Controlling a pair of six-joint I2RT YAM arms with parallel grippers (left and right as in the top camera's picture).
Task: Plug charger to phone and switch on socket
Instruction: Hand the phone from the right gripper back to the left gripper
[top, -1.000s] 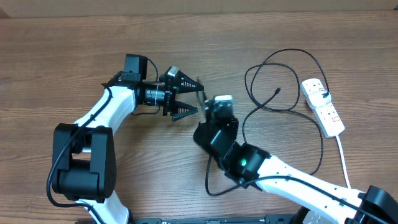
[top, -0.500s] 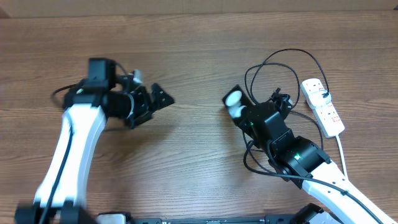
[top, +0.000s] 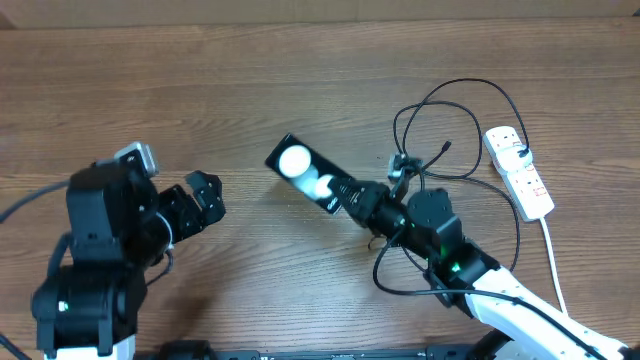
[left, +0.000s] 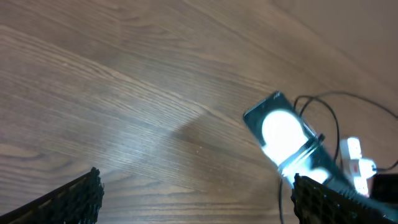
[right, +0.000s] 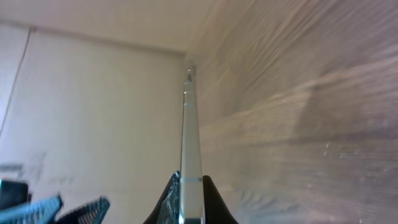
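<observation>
Since the previous frame we record two movements. The right gripper (top: 347, 196) has swung the phone (top: 303, 170) away from the looped charger (top: 470, 130) toward the middle of the table (top: 300, 70). The left gripper (top: 200, 203) has drawn back toward its own base.

The right fingers are closed tight on one end of the phone. The rest of the handset projects well past the fingertips, glossy face up, showing two white glares. In the right wrist view the phone (right: 188, 134) appears edge-on, pinched between the two pads (right: 165, 208).

The left gripper's jaws stand wide apart and hold nothing. The phone lies ahead of its fingertips and well apart from them; in the left wrist view the phone (left: 283, 130) sits beyond the right-hand finger.

The charger lies behind the right fingers. Its plug tip (top: 445, 148) is free and not touching the phone. The socket (top: 520, 172) lies just beyond the cable loop, farthest from both sets of fingers.
</observation>
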